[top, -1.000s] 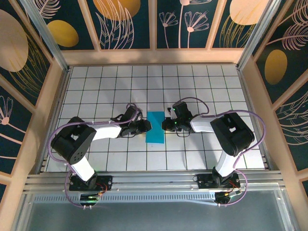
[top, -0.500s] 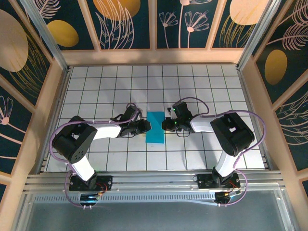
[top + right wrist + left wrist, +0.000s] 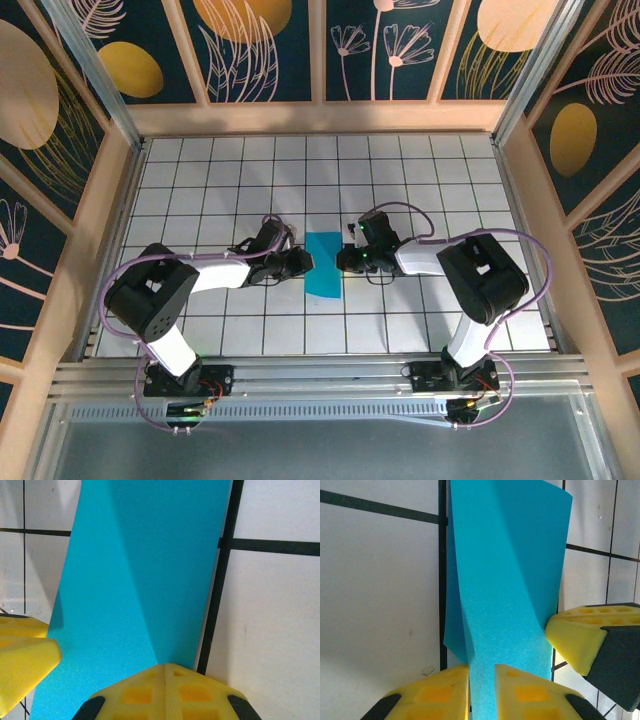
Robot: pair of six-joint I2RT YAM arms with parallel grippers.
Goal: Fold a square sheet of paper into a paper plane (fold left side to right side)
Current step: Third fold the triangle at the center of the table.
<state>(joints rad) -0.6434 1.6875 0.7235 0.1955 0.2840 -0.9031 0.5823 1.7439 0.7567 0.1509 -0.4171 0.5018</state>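
Mid-frame on the tiled worktop [image 3: 450, 180]: square sheet of paper [image 3: 323, 265], left flap lifted.
Left tool [image 3: 482, 695] was closing on the raised flap; right tool [image 3: 165, 690], fully closed, sat on the right edge. The flap likely needed matching edge-to-edge before creasing.

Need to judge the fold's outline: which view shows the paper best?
Top external: the paper shows whole, as a narrow rectangle. Left wrist shows it twisted and between the left gripper's still-open fingers, with its near end cropped. Right wrist shows one stretch of it, cropped top and bottom.
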